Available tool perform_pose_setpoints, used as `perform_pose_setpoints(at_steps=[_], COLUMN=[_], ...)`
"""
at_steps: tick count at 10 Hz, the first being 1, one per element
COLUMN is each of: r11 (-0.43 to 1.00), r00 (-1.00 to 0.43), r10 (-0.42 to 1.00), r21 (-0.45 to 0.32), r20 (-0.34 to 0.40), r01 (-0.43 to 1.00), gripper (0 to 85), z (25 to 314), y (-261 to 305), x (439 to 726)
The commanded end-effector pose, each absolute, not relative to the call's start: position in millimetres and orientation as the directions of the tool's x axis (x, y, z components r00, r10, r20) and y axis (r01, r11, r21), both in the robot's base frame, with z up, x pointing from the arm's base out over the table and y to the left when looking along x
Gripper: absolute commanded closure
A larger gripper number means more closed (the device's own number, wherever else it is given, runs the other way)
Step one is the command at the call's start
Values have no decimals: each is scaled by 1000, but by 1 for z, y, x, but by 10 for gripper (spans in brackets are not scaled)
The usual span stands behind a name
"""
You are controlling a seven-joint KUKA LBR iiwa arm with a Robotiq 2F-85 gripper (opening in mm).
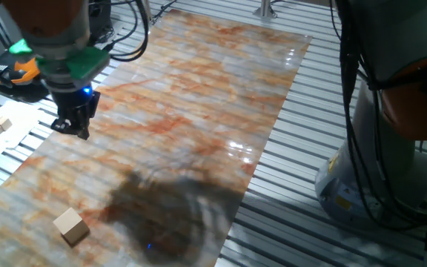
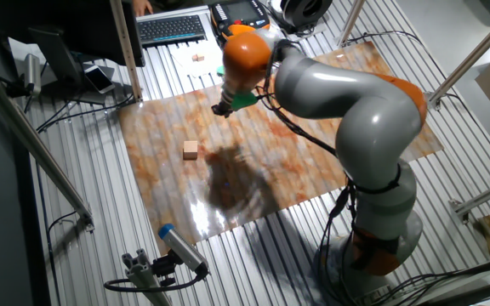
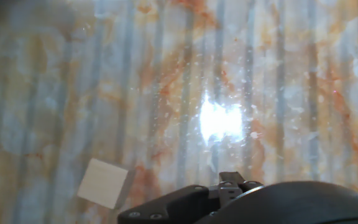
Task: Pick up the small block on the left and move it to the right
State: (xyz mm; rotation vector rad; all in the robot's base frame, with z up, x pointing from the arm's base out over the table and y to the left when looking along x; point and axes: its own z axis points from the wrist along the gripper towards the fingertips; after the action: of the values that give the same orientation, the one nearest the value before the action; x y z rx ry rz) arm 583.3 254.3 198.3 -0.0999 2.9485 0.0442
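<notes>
The small block point(image 1: 71, 225) is a light-tan wooden cube lying on the marbled orange-and-grey mat point(image 1: 199, 96), near its front left corner. The other fixed view shows the block point(image 2: 191, 150) at the mat's left side. My gripper point(image 1: 78, 127) hangs above the mat's far left edge, well away from the block, with nothing in it. Its black fingers merge into one dark shape, so the gap between them does not show. In the hand view the block point(image 3: 102, 182) is a pale square at lower left, and the gripper's closed fingers show at the bottom edge.
White paper point(image 1: 6, 133) with two smaller tan cubes point(image 1: 2, 124) lies left of the mat. An orange-and-black device point(image 1: 10, 70) sits behind it. A keyboard point(image 2: 173, 28) is at the back. The arm's base point(image 2: 381, 229) stands off the mat's right side on the slatted table.
</notes>
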Motion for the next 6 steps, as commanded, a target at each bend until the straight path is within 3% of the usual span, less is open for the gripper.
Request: perform_pose_setpoints(at_steps=[1,4,6], r11=[998,998,998], r00=[-979,-996,-997], r10=[-58,-65,-66], r21=[19,14,21], r20=[-198,-66,-29], r01=[-63,-66,-67], gripper=[850,850,850], z=[198,202,203], y=[253,248,244], x=[583,580,578])
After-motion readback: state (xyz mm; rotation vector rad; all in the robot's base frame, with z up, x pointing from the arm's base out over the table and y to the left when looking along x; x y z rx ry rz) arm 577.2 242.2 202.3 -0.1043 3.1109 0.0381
